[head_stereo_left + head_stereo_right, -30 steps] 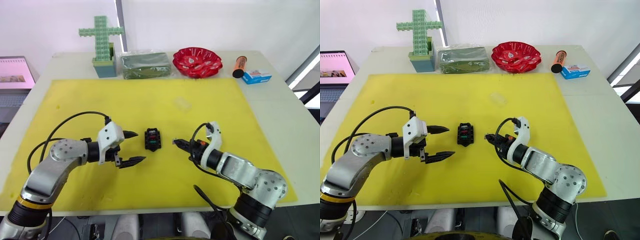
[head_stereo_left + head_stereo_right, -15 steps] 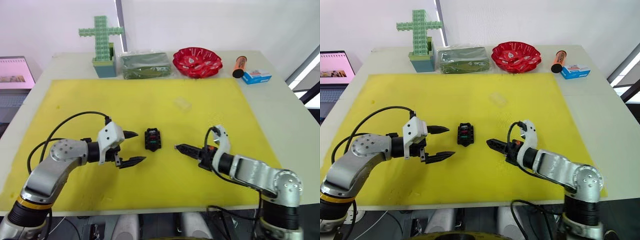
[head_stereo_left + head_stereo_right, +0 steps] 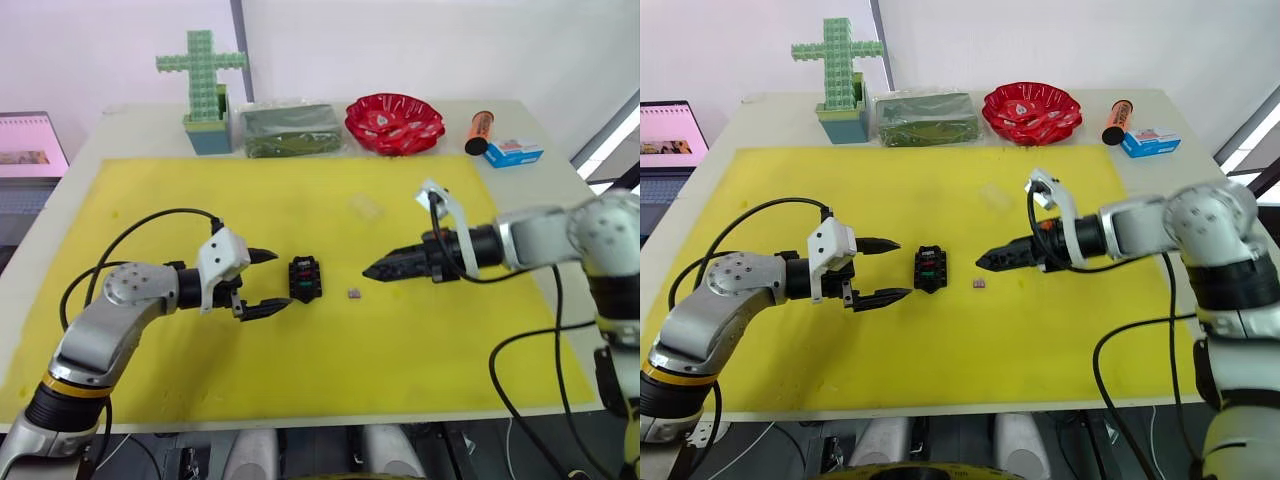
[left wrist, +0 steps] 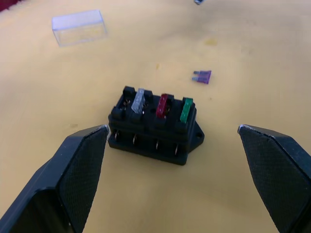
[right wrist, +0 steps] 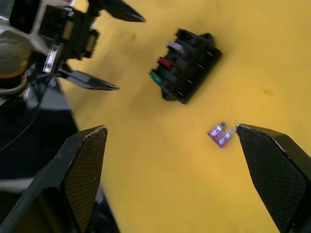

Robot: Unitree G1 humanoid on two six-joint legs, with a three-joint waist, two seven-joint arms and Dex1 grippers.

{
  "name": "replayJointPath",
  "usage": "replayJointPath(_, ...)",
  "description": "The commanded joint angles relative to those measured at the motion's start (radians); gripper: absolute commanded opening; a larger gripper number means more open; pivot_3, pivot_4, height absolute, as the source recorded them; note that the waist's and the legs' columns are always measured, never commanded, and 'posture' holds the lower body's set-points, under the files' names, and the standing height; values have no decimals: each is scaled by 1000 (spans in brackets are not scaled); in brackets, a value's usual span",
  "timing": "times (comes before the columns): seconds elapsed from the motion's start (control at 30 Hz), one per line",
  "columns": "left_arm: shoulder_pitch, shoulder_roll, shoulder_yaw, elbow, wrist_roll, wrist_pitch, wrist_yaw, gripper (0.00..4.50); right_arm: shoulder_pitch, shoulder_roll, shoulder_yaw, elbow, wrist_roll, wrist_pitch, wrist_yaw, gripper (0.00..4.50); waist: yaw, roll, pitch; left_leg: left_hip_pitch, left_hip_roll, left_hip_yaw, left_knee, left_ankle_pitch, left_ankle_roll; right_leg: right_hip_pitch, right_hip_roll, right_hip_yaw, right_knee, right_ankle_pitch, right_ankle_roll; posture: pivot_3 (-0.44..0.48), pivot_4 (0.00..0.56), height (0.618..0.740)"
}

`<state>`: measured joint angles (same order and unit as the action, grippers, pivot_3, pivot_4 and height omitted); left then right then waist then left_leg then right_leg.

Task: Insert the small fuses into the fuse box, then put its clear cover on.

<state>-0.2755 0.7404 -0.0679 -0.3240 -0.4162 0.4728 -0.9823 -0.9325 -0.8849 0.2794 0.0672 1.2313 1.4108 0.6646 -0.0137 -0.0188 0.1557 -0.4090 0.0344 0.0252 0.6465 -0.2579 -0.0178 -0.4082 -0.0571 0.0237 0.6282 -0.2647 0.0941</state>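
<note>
Left tool wide open, empty, parked just left of the box, fingertips not touching it. Right tool open too, holding nothing, hovering right of the box and above the mat. Grey, red and green fuses seated upright in the box, one end slot bare. Purple fuse loose and flat on the mat, just right of the box, between it and the right tool. Clear cover further back on the mat, well apart. All on the desk.
</note>
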Motion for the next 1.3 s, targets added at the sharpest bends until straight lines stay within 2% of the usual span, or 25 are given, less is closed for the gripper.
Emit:
replayJointPath(0.03, -20, 1, 0, 1, 11, -23, -11, 4500, -119, 2, 248, 112, -304, -156, 343, 4484, 1, 0, 0, 0, 0, 0, 0, 0, 0, 0, 0, 0, 0, 0, 0, 0, 150, 740)
replayJointPath(0.2, -18, -6, 2, -5, 20, -25, -7, 4500, -235, 101, 456, 332, -586, -329, 657, 4484, 0, 0, 0, -1, 0, 2, 1, 0, 0, -1, -1, 0, 1, 1, 1, 0, 150, 740)
replayJointPath(0.37, 4, -6, 10, -23, 21, -26, 2, 4500, -293, 208, 507, 505, -752, -421, 833, 4484, 0, 1, 0, -1, -1, 2, 1, 0, 0, -2, -1, 0, 2, 2, 4, 0, 150, 740)
replayJointPath(0.5, 15, -9, 12, -36, 21, -22, 16, 4500, -308, 269, 517, 580, -848, -457, 929, 4484, 1, 1, 0, -1, -1, 2, 1, 0, 0, -1, -1, -1, 2, 2, 4, 0, 150, 740)
replayJointPath(0.87, 53, -5, 24, -67, 18, -19, 42, 4500, -306, 310, 561, 597, -856, -446, 950, 4484, 0, 1, 1, -1, -1, 2, 1, 0, 0, -1, -1, -1, 3, 2, 4, 0, 150, 740)
replayJointPath(1.27, 72, 1, 33, -82, 16, -15, 56, 4500, -308, 322, 623, 583, -789, -407, 950, 4484, -1, 1, 0, 0, -1, 1, 1, 0, 0, -1, -1, -1, 3, 2, 3, 0, 150, 740)
replayJointPath(1.3, 73, 1, 34, -83, 16, -14, 58, 4500, -307, 325, 625, 591, -791, -409, 950, 4305, -1, 1, 0, 0, -1, 1, 1, 0, 0, -1, -1, -1, 3, 2, 3, 0, 150, 740)
